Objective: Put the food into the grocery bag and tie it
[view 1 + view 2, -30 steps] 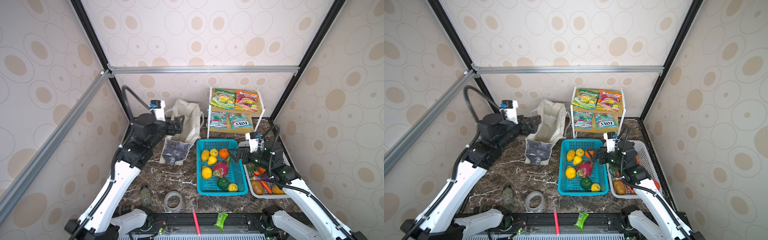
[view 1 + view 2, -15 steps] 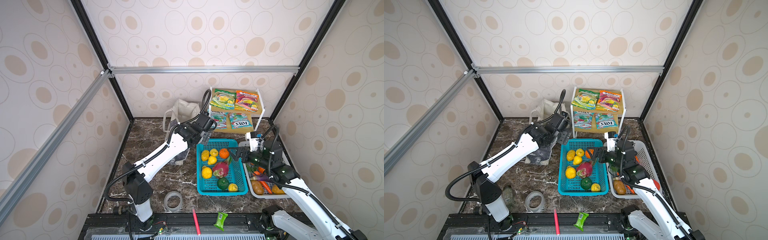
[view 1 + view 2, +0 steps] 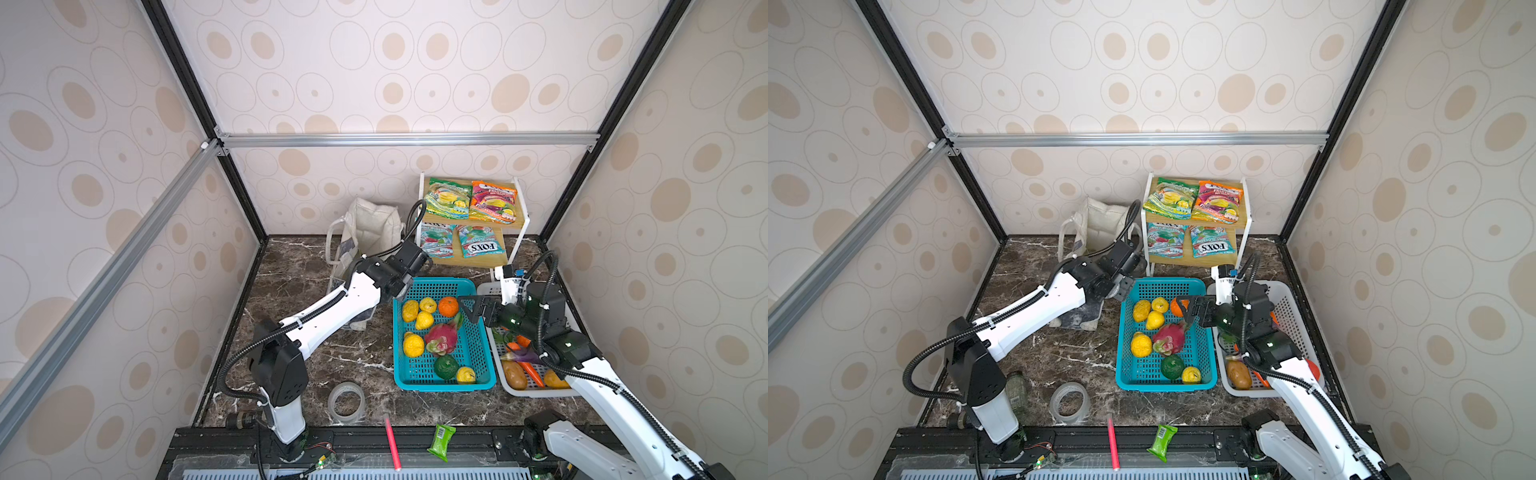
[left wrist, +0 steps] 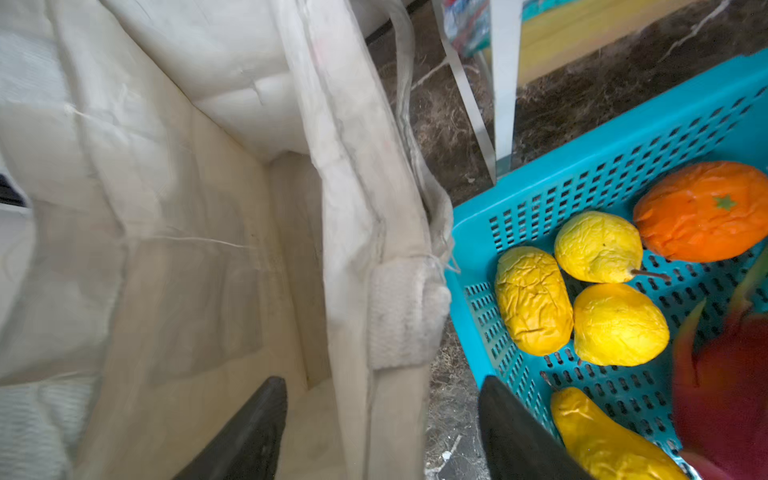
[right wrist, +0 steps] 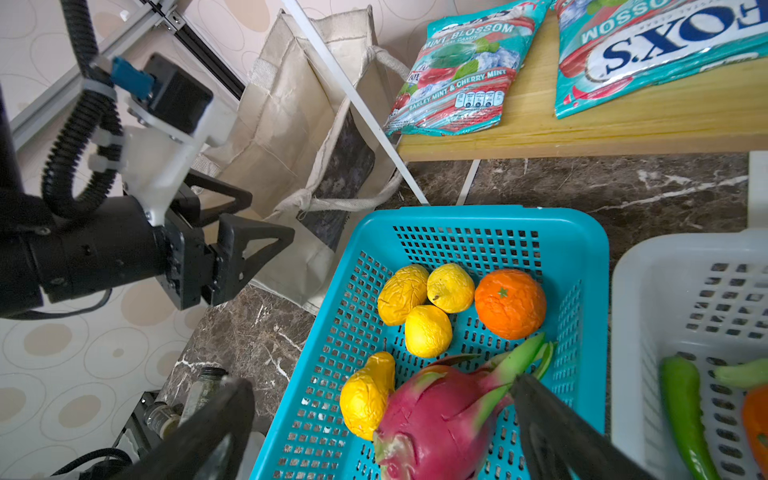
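The grocery bag (image 3: 370,226) (image 4: 166,208), an off-white tote, stands open at the back beside the teal basket (image 3: 440,386). My left gripper (image 3: 401,289) (image 4: 384,386) is open and straddles the bag's rim nearest the basket, one finger inside and one outside. Its pads are not touching the cloth. Food lies in the teal basket: a pink dragon fruit (image 3: 442,336) (image 5: 440,419), several yellow fruits (image 5: 428,330) and an orange (image 5: 510,303). My right gripper (image 3: 471,307) (image 5: 382,384) hangs open above the dragon fruit, holding nothing. Green (image 3: 449,198) and orange (image 3: 493,202) snack packets lie on the shelf top.
A white basket (image 3: 536,392) with more vegetables sits right of the teal one, under my right arm. Teal FOX'S packets (image 3: 480,247) fill the lower shelf. A tape roll (image 3: 347,403), a red pen (image 3: 390,442), a green wrapper (image 3: 441,441) and a small jar (image 3: 1017,388) lie along the front.
My left arm has swung from high on the left down to the bag's rim beside the teal basket, and its jaws have narrowed. The right arm has not moved.
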Motion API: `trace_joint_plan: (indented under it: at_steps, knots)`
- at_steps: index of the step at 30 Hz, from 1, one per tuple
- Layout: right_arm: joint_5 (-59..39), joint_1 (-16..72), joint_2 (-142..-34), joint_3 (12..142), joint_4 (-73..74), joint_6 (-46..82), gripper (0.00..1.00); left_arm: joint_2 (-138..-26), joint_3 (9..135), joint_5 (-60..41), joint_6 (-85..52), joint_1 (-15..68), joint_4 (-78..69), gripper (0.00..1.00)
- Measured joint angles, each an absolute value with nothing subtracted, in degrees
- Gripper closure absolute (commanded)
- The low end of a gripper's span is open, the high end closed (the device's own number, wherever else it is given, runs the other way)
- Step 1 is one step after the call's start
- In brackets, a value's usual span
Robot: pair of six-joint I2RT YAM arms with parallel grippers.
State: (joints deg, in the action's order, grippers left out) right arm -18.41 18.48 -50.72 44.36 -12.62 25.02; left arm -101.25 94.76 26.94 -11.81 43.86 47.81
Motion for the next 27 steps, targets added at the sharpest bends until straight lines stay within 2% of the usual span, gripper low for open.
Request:
trace_joint_plan:
  at_steps: [1, 4, 5, 13, 20, 24, 26, 27]
  knots:
    - [-18.33, 18.48, -50.70, 44.36, -12.69, 25.02, 0.00, -101.25, 93.91, 26.85, -11.70, 43.70, 47.42, 0.47]
    - [-18.15, 18.48, -50.28, 44.36, -13.04, 25.04, 0.00, -101.25, 92.25, 27.11, -11.75, 43.42, 46.83, 0.95]
    - [-18.15, 18.48, -50.04, 44.36, -13.15, 25.04, 0.00, -101.23, 92.05, 27.22, -11.73, 43.38, 46.78, 0.99]
    - [-19.25, 18.48, -49.56, 44.36, -13.37, 25.74, 0.00, -93.01, 87.92, 28.49, -13.78, 43.13, 48.14, 1.00]
    - [-22.57, 19.35, -55.64, 45.12, -12.36, 28.16, 0.01, -81.97, 84.55, 24.71, -19.14, 44.07, 49.84, 0.97]
    - [-22.50, 21.67, -56.80, 45.23, -12.05, 28.75, 0.00, -80.77, 80.64, 23.75, -21.43, 45.60, 49.82, 0.97]
    - [-22.26, 22.90, -56.80, 45.45, -11.99, 28.88, 0.00, -81.67, 79.83, 23.51, -22.35, 46.28, 50.02, 0.93]
    - [-22.04, 23.55, -56.86, 45.74, -12.01, 28.91, 0.00, -82.08, 79.81, 23.44, -22.81, 46.72, 50.00, 0.84]
